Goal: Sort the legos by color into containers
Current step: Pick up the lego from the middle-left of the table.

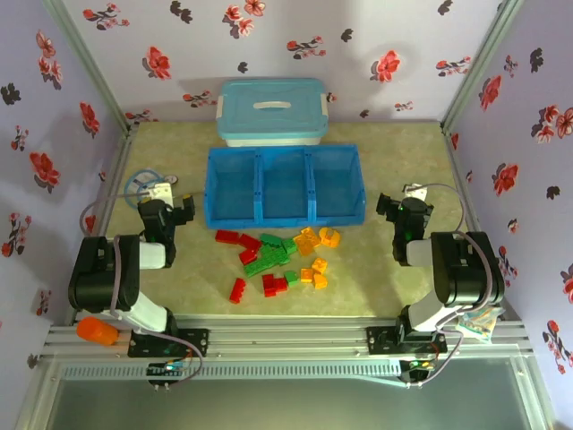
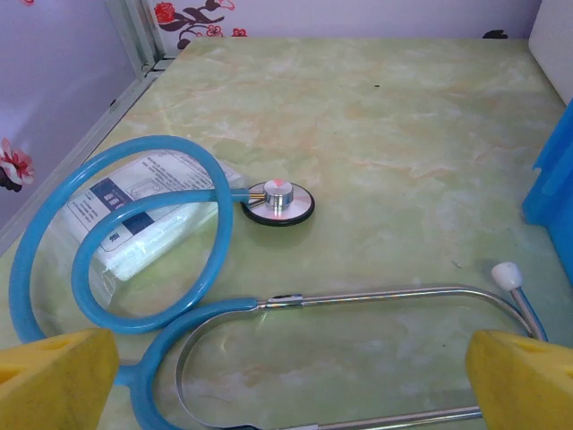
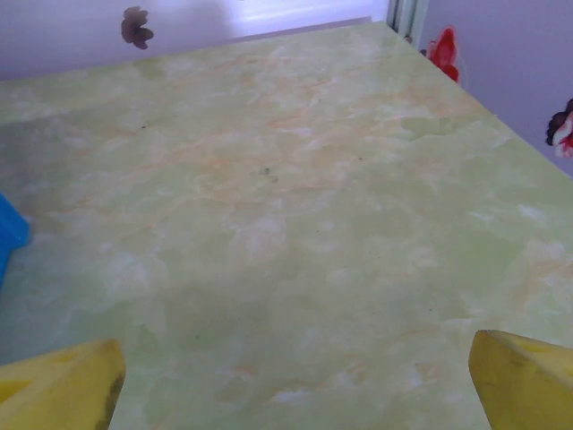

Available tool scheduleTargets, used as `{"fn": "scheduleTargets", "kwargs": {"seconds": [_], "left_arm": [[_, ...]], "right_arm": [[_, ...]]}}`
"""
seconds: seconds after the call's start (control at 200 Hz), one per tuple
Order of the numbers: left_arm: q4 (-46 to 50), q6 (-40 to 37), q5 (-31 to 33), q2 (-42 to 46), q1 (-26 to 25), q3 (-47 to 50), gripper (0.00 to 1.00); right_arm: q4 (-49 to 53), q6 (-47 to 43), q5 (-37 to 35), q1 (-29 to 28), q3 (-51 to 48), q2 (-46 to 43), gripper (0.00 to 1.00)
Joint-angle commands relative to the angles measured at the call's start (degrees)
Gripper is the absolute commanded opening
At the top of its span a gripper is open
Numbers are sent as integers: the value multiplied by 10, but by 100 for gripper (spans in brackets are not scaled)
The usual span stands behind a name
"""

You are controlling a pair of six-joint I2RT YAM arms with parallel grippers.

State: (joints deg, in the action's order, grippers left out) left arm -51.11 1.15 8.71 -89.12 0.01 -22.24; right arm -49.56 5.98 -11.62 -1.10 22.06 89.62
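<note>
The left gripper (image 2: 286, 390) and right gripper (image 3: 295, 385) flank the tray (image 1: 213, 190), both spread, empty; legos (image 1: 277, 260) clumped before it could invite a two-colour grab.

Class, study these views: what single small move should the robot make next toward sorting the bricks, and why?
Probably swing the left gripper, jaws open and empty, right toward the nearest red brick. All legos lie loose in front of the tray, whose compartments look empty.
</note>
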Motion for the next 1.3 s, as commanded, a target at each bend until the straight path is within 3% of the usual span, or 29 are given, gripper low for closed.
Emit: {"fn": "scheduleTargets", "kwargs": {"seconds": [0.0, 0.985, 1.065, 1.1, 1.195, 1.295], "left_arm": [[2, 1, -7, 6, 0, -3, 100], [4, 0, -7, 7, 0, -4, 100], [0, 0, 50, 20, -15, 0, 100], [23, -13, 93, 47, -37, -5, 100], [215, -17, 179, 137, -85, -68, 100], [412, 54, 178, 193, -95, -153, 100]], "right_arm": [[-5, -9, 29, 3, 5, -2, 99], [-2, -9, 29, 3, 8, -2, 99], [-5, -9, 28, 3, 5, -4, 99], [-7, -5, 19, 3, 5, -7, 99], [27, -8, 27, 2, -9, -82, 99], [239, 10, 58, -7, 53, -210, 99]]}}
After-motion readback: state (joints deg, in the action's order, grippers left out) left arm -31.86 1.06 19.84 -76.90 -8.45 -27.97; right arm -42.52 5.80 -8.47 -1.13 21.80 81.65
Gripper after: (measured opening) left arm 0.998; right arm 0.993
